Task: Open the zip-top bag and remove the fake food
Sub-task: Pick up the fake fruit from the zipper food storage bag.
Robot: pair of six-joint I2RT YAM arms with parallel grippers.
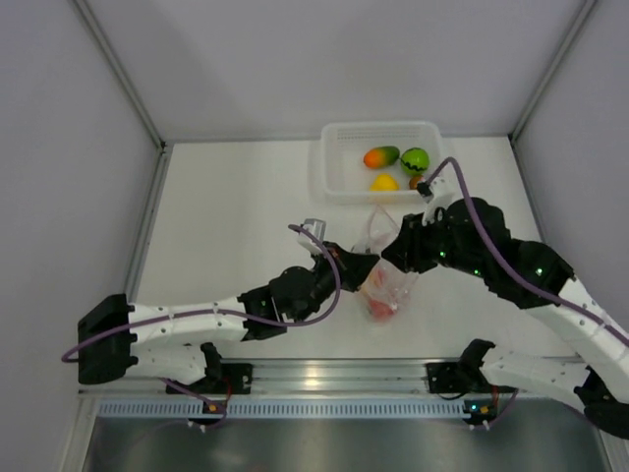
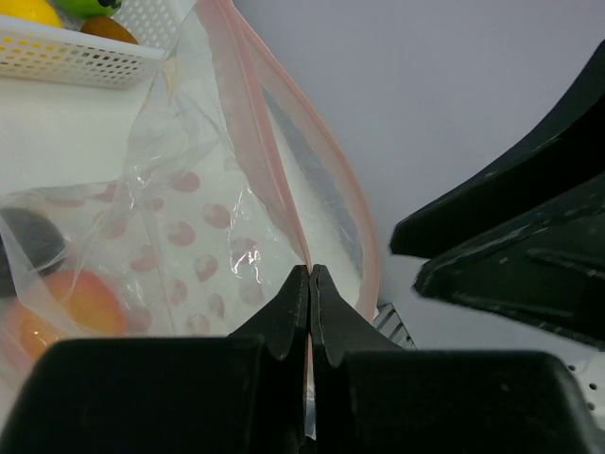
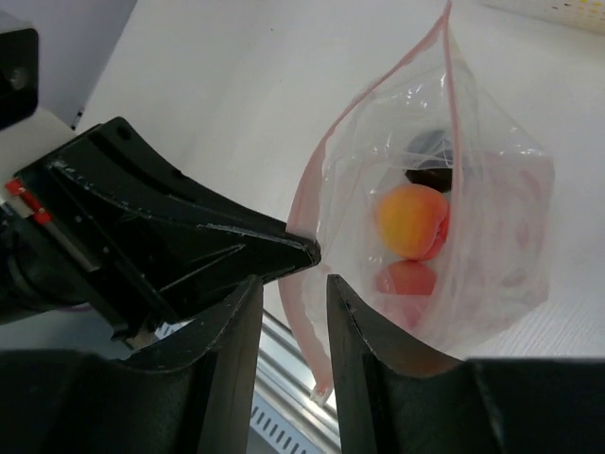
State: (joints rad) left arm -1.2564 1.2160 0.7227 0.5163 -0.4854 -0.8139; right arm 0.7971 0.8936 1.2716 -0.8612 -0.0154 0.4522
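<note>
The zip-top bag (image 1: pixel 385 285) hangs between both grippers above the table, mouth parted, pink zip strip (image 2: pixel 248 142) on top. My left gripper (image 2: pixel 309 270) is shut on one side of that strip. My right gripper (image 3: pixel 294 284) stands partly open astride the other side of the strip (image 3: pixel 301 326), with a gap at each finger. Fake food lies inside the bag: a peach-orange fruit (image 3: pixel 411 220), a pink-red one (image 3: pixel 406 280) and a dark purple one (image 3: pixel 430 151). More fake food sits in the tray: a mango (image 1: pixel 381 156), a green fruit (image 1: pixel 415 160) and a yellow one (image 1: pixel 384 182).
The white rigid tray (image 1: pixel 334 162) stands at the back of the table, just beyond the bag. Enclosure walls rise left, right and behind. A metal rail (image 1: pixel 324 376) runs along the near edge under the bag. The two grippers' tips are almost touching.
</note>
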